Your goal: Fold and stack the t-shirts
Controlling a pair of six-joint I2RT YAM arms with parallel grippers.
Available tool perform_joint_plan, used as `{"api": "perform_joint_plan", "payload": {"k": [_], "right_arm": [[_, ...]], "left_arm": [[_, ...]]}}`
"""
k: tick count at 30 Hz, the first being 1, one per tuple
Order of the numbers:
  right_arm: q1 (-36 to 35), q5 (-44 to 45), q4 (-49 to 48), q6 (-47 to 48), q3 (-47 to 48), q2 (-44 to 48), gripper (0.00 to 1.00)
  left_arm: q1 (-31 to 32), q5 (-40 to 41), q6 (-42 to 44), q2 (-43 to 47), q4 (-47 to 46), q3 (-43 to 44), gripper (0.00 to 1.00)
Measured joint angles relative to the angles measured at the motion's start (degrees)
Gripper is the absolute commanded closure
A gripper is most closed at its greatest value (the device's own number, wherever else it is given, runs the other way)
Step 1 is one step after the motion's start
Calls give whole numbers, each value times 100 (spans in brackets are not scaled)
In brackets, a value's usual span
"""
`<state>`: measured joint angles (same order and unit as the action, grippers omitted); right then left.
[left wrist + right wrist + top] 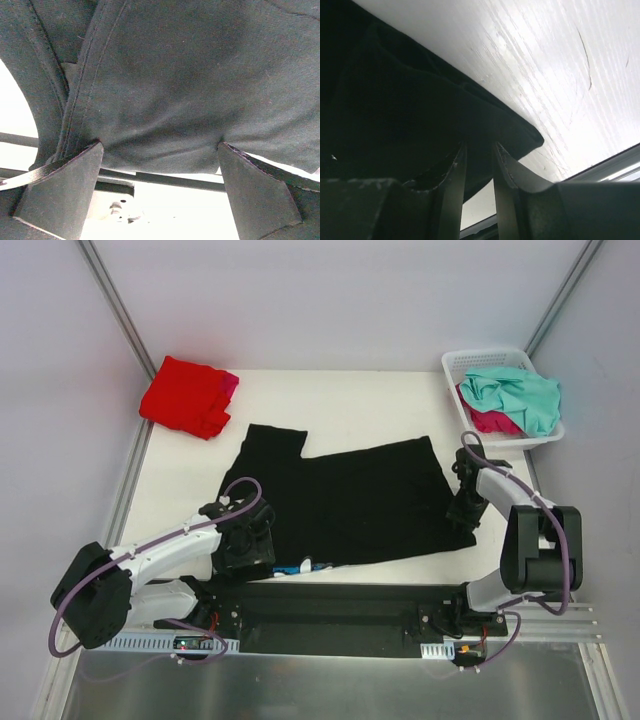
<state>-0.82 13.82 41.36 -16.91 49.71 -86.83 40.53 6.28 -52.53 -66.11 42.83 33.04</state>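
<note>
Your big black cloth t-shirt (350, 500) lies spread flat in the middle of the white surface (340, 400), with one sleeve sticking out at the far left. Both arms reach to its near edge, one at each corner. I think that is so you can lift the edge evenly and fold it over.

Your right claw (464, 512) is at the near right corner. In the right wrist view its two fingers are almost together with the black cloth lying under the tips, so I think it has no hold yet.

Your left claw (247, 537) is at the near left corner. Its fingers (65, 190) stand wide apart, and the cloth just lies across the gap between them. It grips nothing, so I think you need to close both claws before you lift. If not, the shirt may go up on one side only and slide crooked.

The bright red folded cloth t-shirt (185, 395) rests at the far left corner, well apart from the black one. That looks like the place for the stack.

The white plastic lattice basket (480, 357) at the far right corner holds a teal-mint cloth t-shirt (520, 395) on top of a magenta-pink cloth t-shirt (490, 420).

Nothing lies on the black shirt, so the way for the fold looks free. A small blue and white thing (305, 567) sits at the near edge, just beside the left claw. It is too small to tell what it is, so watch that the cloth does not catch on it
</note>
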Motion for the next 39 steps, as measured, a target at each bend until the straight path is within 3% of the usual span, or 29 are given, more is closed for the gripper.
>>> {"api": "perform_joint_plan", "payload": {"k": [12,17,21,28,32,39], "right_arm": [[-232,31,444,-111,-354,1228,69],[-422,-72,852,-59,452,1440,68],[-560,-197,815,33,1338,1198,68],[-664,-573,455,232,1578,11,70],[-691,-890,192,330,1578,-761,71],[-732,-1154,-2,455,1762,-1414,71]], "left_arm": [[0,85,-79,173,142,24,1],[0,332,-66,149,448,562,1],[0,627,46,-275,496,1449,1],[-72,933,326,-1388,420,2649,1],[-326,925,516,-1867,289,2771,1],[-1320,730,929,-2076,-114,2761,1]]}}
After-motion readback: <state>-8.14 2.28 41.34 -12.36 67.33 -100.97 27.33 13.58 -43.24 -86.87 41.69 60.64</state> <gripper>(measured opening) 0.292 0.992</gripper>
